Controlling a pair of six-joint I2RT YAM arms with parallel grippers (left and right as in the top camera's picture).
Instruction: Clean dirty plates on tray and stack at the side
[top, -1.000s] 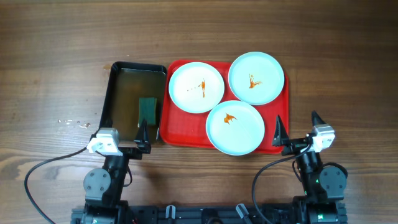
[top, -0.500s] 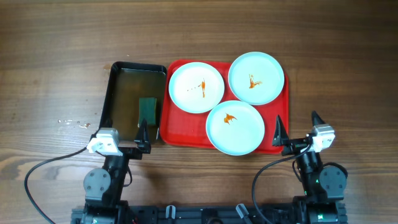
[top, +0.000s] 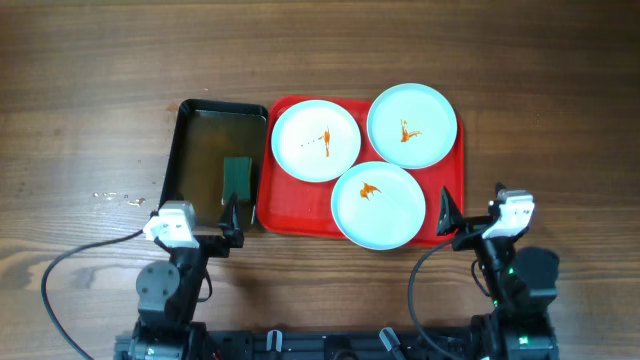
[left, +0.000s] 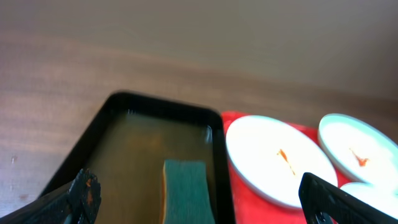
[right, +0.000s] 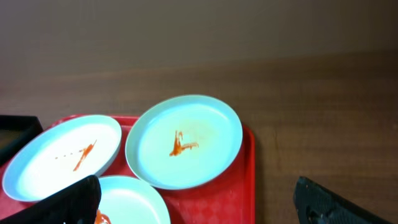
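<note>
The left claw (top: 197, 222) and the right claw (top: 475, 215) are both open and empty. The sponge (top: 237, 178) lies just ahead of the left claw, long side pointing away; the plates (top: 385, 215) lie front-left of the right claw.

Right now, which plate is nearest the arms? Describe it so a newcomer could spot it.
Start at the red tray, right of the black pan. A left plate and a right plate sit along its far side; the near plate lies alone at the near edge, below the gap between them.
</note>
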